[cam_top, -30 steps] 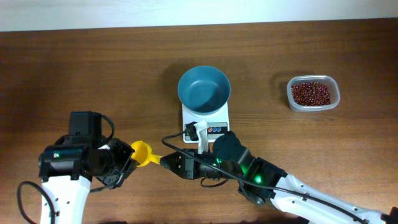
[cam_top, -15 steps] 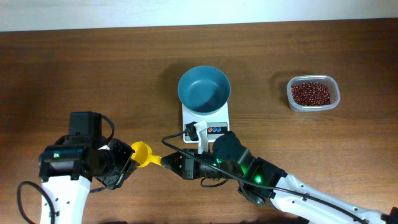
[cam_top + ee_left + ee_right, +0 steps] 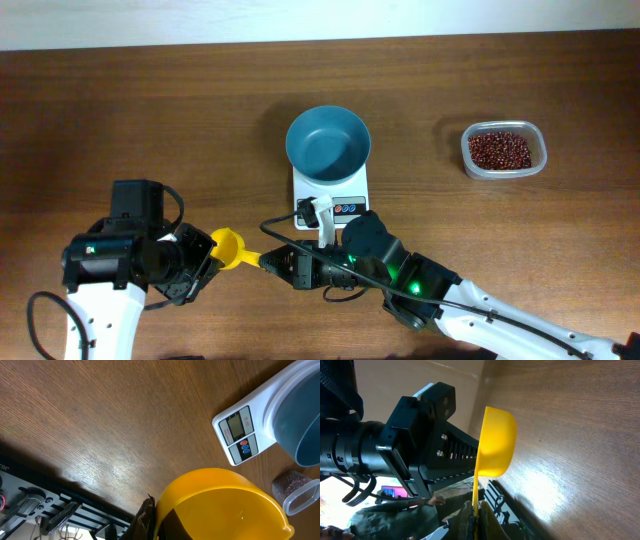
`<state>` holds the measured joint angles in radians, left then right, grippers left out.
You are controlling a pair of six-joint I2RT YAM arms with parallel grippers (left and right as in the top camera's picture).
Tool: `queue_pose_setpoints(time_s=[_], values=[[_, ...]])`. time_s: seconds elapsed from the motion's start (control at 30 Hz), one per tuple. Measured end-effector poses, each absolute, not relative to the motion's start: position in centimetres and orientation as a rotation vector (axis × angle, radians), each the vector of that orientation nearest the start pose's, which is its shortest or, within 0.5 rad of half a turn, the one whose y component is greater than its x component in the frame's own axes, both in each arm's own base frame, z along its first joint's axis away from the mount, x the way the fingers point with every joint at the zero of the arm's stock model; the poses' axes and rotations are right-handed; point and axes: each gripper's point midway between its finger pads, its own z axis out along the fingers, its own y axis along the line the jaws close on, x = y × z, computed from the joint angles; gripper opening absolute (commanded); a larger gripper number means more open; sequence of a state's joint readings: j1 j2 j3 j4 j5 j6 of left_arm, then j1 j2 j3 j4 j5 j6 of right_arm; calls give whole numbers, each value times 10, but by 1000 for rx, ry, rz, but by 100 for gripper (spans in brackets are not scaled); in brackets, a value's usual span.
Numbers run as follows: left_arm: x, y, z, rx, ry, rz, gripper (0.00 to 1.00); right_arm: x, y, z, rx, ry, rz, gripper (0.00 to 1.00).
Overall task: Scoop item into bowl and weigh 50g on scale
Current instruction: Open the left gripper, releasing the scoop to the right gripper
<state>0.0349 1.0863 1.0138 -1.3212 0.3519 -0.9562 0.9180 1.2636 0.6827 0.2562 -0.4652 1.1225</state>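
Observation:
A yellow scoop (image 3: 230, 247) hangs between my two grippers, low over the table in front of the scale; it is empty. My left gripper (image 3: 208, 252) is shut on the scoop's cup (image 3: 225, 505), with one finger (image 3: 146, 517) against the cup's outer wall. My right gripper (image 3: 272, 261) is shut on the scoop's thin handle (image 3: 477, 491). The empty teal-blue bowl (image 3: 328, 140) stands on the white scale (image 3: 345, 208). The red-brown beans (image 3: 500, 150) lie in a clear tub at the far right.
The clear tub (image 3: 541, 150) stands right of the scale, apart from it. The scale (image 3: 239, 435), the bowl (image 3: 300, 420) and the tub (image 3: 295, 487) also show in the left wrist view. My left arm's black body (image 3: 395, 445) fills the left of the right wrist view.
Almost nothing: my right gripper has shifted very slightly along the scoop's handle. The left arm, bowl, scale and tub have not moved.

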Motion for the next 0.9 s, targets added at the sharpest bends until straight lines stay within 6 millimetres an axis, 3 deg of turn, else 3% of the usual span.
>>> queue_pose_setpoints(time_s=[0.17,0.23,0.33,0.4,0.5,0.8,0.9], values=[[189,-52,157,-1422,2733,-610,1,178,360,208,-154,2315,1683,4],[189,-52,157,-1422,2733,-610,10,178,360,208,-155,2315,1683,4],[188,-52,157,-1408,2741,-608,41,176,360,208,-164,2317,1691,4],[189,-52,157,-1409,2739,-601,69,173,360,207,-174,2329,1698,4],[189,-51,157,-1408,2738,-597,96,170,357,198,-164,2381,1675,4],[188,-51,157,-1412,2741,-592,99,178,354,193,-114,2384,1616,4],[182,-49,155,-1427,2756,-564,99,184,346,175,-76,2434,1501,4]])
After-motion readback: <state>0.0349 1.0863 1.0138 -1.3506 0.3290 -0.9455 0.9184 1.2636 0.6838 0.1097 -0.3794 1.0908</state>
